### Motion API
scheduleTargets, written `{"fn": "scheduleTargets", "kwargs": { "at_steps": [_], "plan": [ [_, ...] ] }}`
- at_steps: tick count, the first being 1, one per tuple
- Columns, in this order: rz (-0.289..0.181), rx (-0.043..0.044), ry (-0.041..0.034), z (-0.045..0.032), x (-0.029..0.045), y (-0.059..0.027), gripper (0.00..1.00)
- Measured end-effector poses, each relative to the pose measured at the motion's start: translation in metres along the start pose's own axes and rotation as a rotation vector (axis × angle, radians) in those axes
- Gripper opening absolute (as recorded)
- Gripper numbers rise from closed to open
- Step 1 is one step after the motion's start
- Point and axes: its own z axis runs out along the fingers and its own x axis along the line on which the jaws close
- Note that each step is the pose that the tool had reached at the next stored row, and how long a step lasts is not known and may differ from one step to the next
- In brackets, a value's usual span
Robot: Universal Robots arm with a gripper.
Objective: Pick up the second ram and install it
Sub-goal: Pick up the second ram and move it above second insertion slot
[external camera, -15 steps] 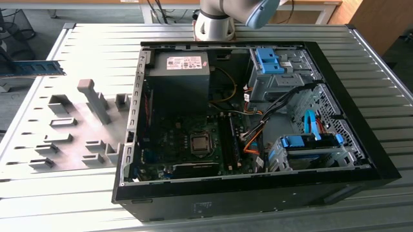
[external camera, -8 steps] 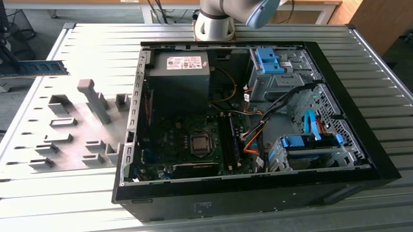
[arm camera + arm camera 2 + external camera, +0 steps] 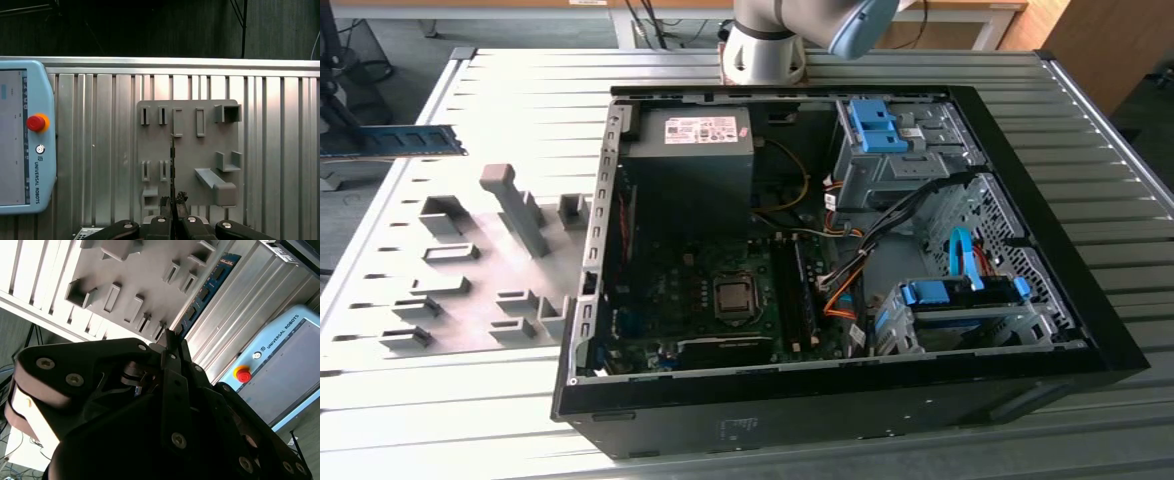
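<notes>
our gripper is closed tight on the second ram, clear of the grey fixture plate; we judge a square, level carry toward the motherboard slots best.

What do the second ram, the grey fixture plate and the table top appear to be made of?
The second ram: a dark blue-green circuit board, probably fibreglass laminate, carrying matte black chips. The fixture plate: apparently matte grey plastic, its raised blocks the same flat colour as the base. The table: probably aluminium, judging by its silvery ribbed profiles that reflect the light.
</notes>
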Motion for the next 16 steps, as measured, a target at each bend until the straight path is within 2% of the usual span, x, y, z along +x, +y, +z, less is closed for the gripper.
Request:
{"fn": "scheduleTargets", "kwargs": {
  "at_steps": [16],
  "plan": [
    [0.0, -0.0001, 0.0001, -0.0001, -0.0001, -0.013, 0.14]
  ]
}}
